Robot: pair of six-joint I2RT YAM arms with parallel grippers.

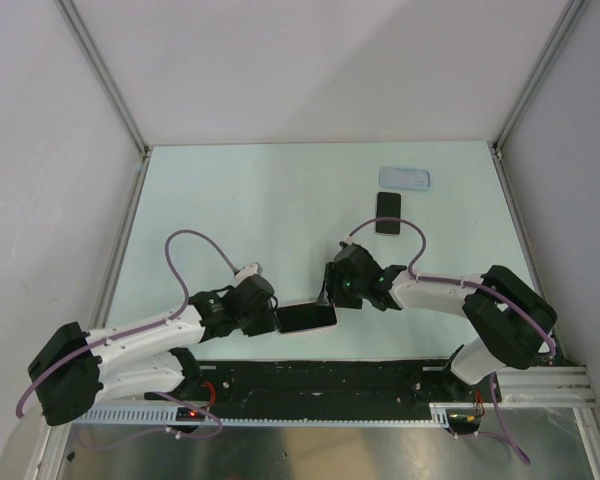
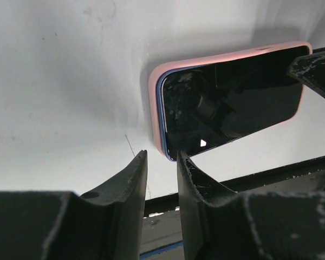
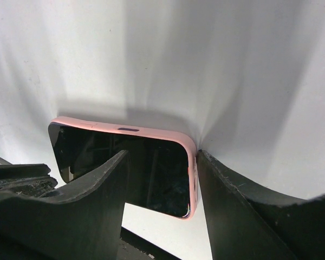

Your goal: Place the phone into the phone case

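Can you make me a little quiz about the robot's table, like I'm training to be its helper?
1. Fill in the blank: in the top view, of the phone in its pink case and the pale blue slab, the one lying farther from the arm bases is the ____.
2. Pick one: what lies between the left end effector and the right end effector? A) the pale blue slab B) nothing C) the phone in its pink case
3. True or false: the phone is already inside the phone case.

Key: 1. pale blue slab. 2. C. 3. True, the phone lies in the pink case.
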